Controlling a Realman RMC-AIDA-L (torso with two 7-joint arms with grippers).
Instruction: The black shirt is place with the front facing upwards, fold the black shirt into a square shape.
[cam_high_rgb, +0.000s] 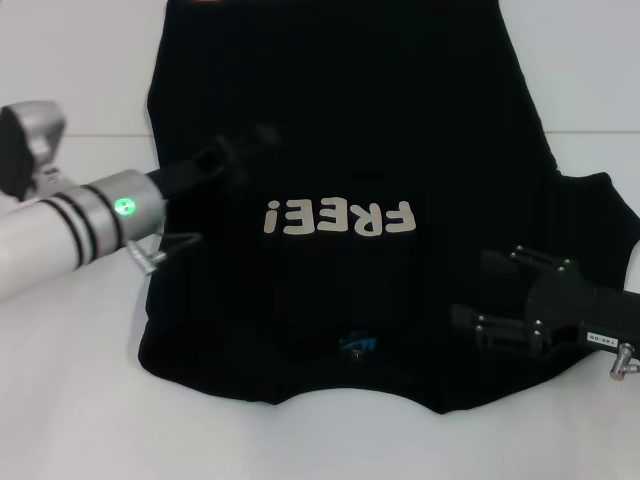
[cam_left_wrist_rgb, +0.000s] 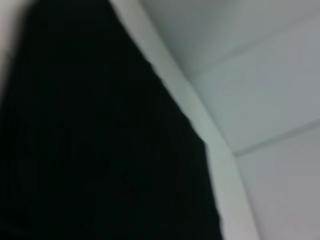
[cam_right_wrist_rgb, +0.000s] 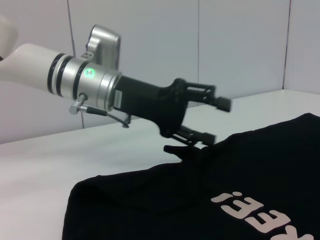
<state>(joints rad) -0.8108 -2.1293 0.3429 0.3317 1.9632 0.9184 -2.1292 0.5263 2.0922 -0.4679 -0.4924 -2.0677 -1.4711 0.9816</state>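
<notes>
The black shirt (cam_high_rgb: 330, 120) lies flat on the white table, its cream "FREE!" letters (cam_high_rgb: 340, 217) facing up and its blue neck label (cam_high_rgb: 358, 345) toward me. One sleeve (cam_high_rgb: 600, 215) sticks out on the right. My left gripper (cam_high_rgb: 250, 152) hovers over the shirt's left part; the right wrist view shows the left gripper (cam_right_wrist_rgb: 214, 120) open just above the cloth (cam_right_wrist_rgb: 260, 165), holding nothing. My right gripper (cam_high_rgb: 470, 290) is open low over the shirt's near right shoulder. In the left wrist view black cloth (cam_left_wrist_rgb: 100, 150) shows beside the white table.
The white table (cam_high_rgb: 70, 380) extends around the shirt on the left, right and near sides. Its far edge (cam_left_wrist_rgb: 200, 120) meets a pale panelled wall (cam_right_wrist_rgb: 240, 45) behind.
</notes>
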